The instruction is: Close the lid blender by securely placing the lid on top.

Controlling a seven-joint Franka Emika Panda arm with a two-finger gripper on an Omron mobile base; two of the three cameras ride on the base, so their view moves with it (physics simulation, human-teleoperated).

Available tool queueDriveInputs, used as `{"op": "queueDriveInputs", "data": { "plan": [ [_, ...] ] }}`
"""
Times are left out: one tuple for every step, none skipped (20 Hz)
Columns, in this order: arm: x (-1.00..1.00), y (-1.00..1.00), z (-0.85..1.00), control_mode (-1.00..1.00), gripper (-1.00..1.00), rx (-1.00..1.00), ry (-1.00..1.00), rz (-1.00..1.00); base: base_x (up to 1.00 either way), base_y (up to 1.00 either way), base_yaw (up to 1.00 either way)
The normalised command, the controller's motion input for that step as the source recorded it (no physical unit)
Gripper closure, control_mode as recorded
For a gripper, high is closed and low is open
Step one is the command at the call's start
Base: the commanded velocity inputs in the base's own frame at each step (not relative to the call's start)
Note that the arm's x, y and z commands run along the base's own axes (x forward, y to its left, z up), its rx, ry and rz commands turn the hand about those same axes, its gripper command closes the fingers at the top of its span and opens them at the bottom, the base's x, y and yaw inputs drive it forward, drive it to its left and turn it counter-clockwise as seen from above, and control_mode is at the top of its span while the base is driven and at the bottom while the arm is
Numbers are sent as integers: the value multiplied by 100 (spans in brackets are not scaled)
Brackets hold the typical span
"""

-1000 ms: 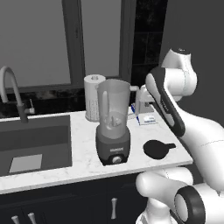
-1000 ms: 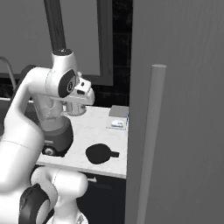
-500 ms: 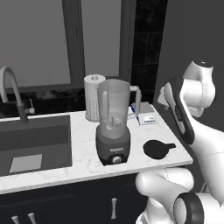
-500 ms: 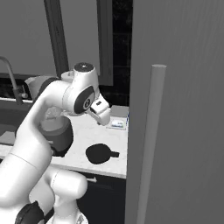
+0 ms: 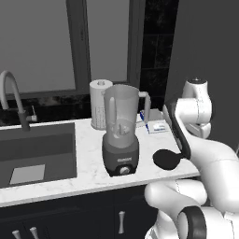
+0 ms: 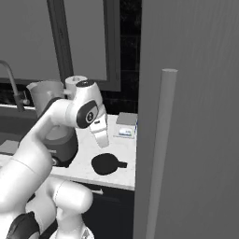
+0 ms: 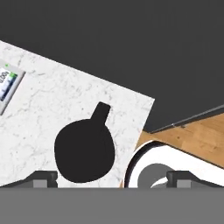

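Reach-for-lid step, nothing gripped: jaws (image 7: 112, 177) spread wide above the lid (image 7: 85, 151), which lies flat on the bench (image 7: 52, 100) right below them, apart from the open blender (image 5: 122, 135); next, drop straight down and pinch it.
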Motion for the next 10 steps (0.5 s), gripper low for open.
{"op": "queueDriveInputs", "data": {
  "plan": [
    [0, -10, -22, -100, -100, 0, 1, 0, 0, 0, 0],
    [0, -1, -16, -100, -100, 0, 3, -3, 0, 0, 0],
    [0, 0, -19, -100, -100, 0, 5, -5, 0, 0, 0],
    [0, 0, -22, -100, -100, 0, 2, -5, 0, 0, 0],
    [12, 0, -31, -100, -100, 0, 4, -7, 0, 0, 0],
    [21, 0, -35, -100, -100, 0, 6, -8, 0, 0, 0],
    [28, 0, -41, -100, -100, 0, 7, -10, 0, 0, 0],
    [22, 0, -52, -100, -100, 0, 6, -10, 0, 0, 0],
    [23, 0, -49, -100, -100, 0, 5, -10, 0, 0, 0],
    [26, 0, -46, -100, -100, 0, 8, -10, 0, 0, 0]
  ]
}}
